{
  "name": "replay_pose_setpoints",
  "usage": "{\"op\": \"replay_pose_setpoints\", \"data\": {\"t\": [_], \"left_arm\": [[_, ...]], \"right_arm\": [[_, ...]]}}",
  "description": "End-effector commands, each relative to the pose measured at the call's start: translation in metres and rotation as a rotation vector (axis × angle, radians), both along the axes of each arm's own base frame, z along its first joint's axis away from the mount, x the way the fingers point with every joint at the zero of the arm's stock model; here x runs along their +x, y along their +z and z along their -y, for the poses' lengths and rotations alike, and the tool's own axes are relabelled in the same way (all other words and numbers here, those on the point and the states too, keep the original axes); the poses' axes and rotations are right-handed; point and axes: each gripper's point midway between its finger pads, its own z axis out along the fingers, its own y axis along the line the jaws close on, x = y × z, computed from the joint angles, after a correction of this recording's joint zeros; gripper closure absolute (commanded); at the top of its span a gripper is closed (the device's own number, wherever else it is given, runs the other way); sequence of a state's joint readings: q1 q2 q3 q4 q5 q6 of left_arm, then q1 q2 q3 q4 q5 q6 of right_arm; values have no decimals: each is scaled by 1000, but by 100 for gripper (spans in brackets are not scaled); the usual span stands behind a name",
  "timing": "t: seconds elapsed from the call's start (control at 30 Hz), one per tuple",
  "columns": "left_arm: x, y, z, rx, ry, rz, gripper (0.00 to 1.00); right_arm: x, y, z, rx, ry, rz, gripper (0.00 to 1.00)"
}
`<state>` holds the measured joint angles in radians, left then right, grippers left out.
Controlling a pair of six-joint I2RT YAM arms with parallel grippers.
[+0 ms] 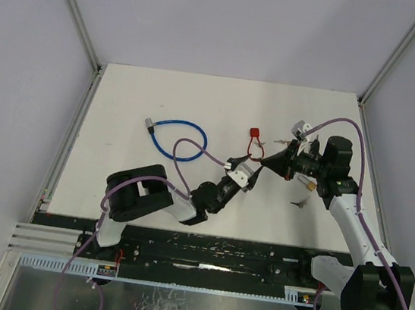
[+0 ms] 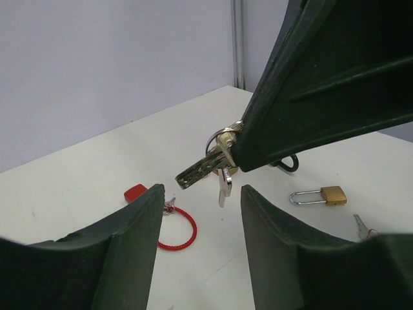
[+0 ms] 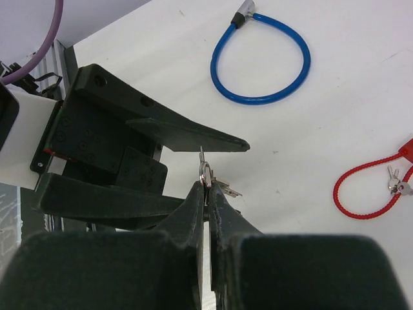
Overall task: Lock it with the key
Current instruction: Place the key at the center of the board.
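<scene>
Pinching item one, a bunch of silver metal keys on a split ring (image 2: 203,169), the right gripper (image 3: 206,188) has its fingers pressed together on the ring and carries it clear of the white table (image 1: 139,92).

Keys, lie: one toothed blade juts from the right fingers. Its long axis runs down and across toward the left gripper (image 2: 201,197). The tip sits just above the gap between that gripper's fingers and touches neither. A second key hangs straight down from the ring.

Left gripper: jaws apart, nothing between them, facing the right gripper tip to tip.

Item two, small brass padlock with steel shackle (image 2: 326,195): lying flat on the table, close under the right wrist, on that arm's side. Whether the shackle is seated cannot be told.

Item three, loose silver key (image 2: 360,226): on the table just beside the padlock.

Other stock: red cable loop with red tag (image 2: 135,192); blue cable lock (image 3: 259,100) coiled in a ring. Both lie apart from the padlock.

Judgement: a hand-over looks to be under way. The left fingers must meet the blade across its flat, so lining up with the blade's axis decides the grab.
</scene>
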<state>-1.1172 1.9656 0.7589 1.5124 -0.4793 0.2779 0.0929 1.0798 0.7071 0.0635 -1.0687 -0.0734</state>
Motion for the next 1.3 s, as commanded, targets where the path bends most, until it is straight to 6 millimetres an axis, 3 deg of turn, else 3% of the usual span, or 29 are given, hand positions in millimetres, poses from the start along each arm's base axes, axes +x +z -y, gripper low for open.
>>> {"op": "replay_pose_setpoints", "data": {"t": [0.0,0.17,0.3,0.43,0.63,0.73,0.93,1.27], "left_arm": [[-3,24,5,-102,-2,34,53],[-4,29,6,-112,-2,38,70],[-5,30,5,-100,-3,49,99],[-6,28,3,-81,-6,57,100],[-8,23,-10,-65,17,45,100],[-8,18,-20,-59,30,28,100],[10,3,-63,-185,98,-120,100],[67,-48,-124,-394,91,-571,100]], "right_arm": [[-1,11,-2,24,29,44,95],[-1,11,-2,25,29,41,95],[-2,11,-2,25,32,39,95],[-2,11,-2,24,29,40,89],[-1,12,-1,23,21,48,53],[-1,14,0,21,17,60,42],[1,14,2,17,8,67,41],[2,13,3,14,4,67,40]]}}
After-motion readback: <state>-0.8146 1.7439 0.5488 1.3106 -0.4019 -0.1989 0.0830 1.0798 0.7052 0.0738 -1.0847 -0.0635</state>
